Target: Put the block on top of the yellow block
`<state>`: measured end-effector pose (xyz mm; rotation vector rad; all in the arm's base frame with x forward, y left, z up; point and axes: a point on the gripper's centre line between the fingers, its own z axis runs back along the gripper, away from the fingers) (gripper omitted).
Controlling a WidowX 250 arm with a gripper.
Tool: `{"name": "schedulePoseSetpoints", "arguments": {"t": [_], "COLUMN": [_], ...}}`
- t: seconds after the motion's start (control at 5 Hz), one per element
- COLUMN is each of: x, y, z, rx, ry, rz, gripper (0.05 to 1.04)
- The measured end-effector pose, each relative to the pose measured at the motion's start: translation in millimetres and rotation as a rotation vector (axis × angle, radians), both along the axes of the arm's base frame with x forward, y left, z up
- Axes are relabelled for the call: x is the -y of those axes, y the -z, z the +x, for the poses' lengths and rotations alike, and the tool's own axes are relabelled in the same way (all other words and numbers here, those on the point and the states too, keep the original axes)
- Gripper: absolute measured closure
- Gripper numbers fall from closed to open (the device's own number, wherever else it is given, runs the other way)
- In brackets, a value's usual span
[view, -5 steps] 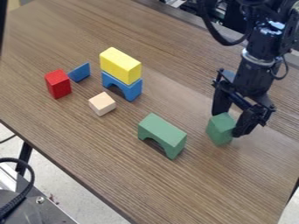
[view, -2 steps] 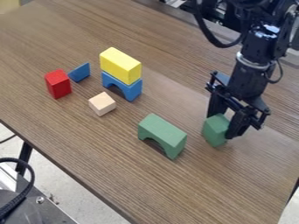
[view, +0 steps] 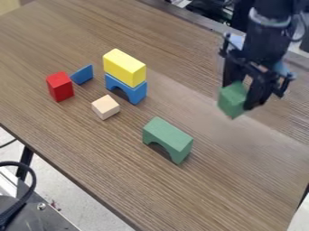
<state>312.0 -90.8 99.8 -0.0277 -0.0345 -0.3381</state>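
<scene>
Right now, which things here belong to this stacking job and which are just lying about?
In the job:
- green block
- gripper
- yellow block
- blue arch under it

Lying about:
- red block
- blue wedge
- pale block
- green arch

We log the oblong block [view: 124,67] as plain yellow; one arch [view: 138,92] and the wedge-like block [view: 82,74], blue; upright block [view: 60,86], red; small cube [view: 105,107], pale natural wood. Gripped block [view: 230,100] and second arch [view: 168,135]: green. Hand [view: 239,95]: black. Table [view: 91,149]: brown, streaked wood grain.
</scene>
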Motion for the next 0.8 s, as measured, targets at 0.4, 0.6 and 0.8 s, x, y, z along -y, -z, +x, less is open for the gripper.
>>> {"name": "schedulePoseSetpoints", "arguments": {"t": [0.4,0.6,0.8], "x": [-48,-67,-78], "y": [-3.2,-0.1,-5.2], "z": [-10,-10,-10], "rx": [-0.113,-0.139,-0.135], "ry": [-0.119,-0.214,-0.456], "rz": [0.028,0.045,0.113], "gripper": [0.512,0.512,0.512]}}
